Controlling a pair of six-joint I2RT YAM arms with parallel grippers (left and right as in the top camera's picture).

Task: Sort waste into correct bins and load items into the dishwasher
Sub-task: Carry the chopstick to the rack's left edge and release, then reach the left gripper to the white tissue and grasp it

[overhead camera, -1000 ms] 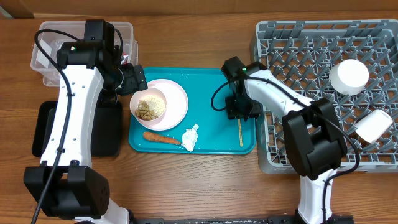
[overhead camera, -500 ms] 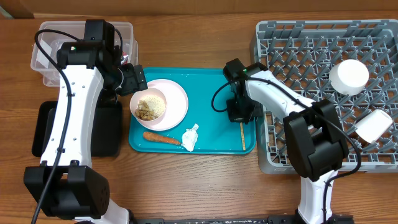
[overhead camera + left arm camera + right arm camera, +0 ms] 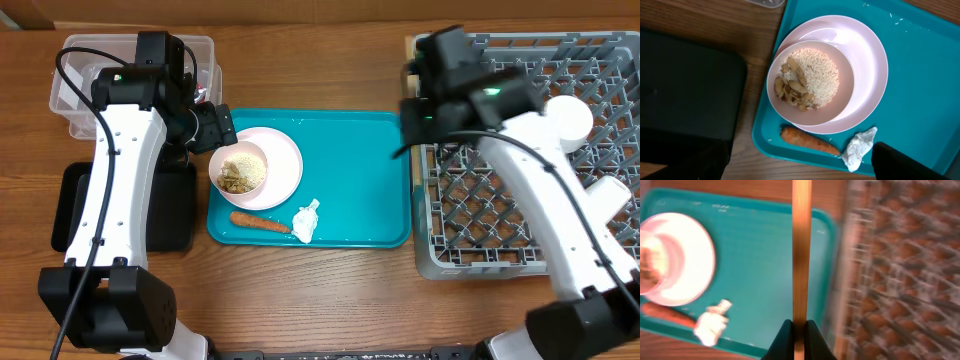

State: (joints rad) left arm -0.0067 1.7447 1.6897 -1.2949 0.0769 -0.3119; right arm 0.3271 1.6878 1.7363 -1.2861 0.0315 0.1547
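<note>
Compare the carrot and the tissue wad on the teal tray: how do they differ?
The carrot is orange, the tissue wad white. The carrot is long, smooth and tapered; the tissue wad is crumpled and lumpy. The carrot is the longer of the two. Both lie on the teal tray, beside the plate.

Varnished wood table (image 3: 330,290) with visible grain; teal tray (image 3: 350,170) of smooth plastic, faint sheen; plate (image 3: 870,65) pale pink, glossy and smooth; dish rack (image 3: 470,225) of matt grey plastic; tub (image 3: 75,95) of clear plastic; black tray (image 3: 75,200), matt; chopstick (image 3: 801,250) of bare light wood; tissue (image 3: 859,149), crumpled white paper.
</note>
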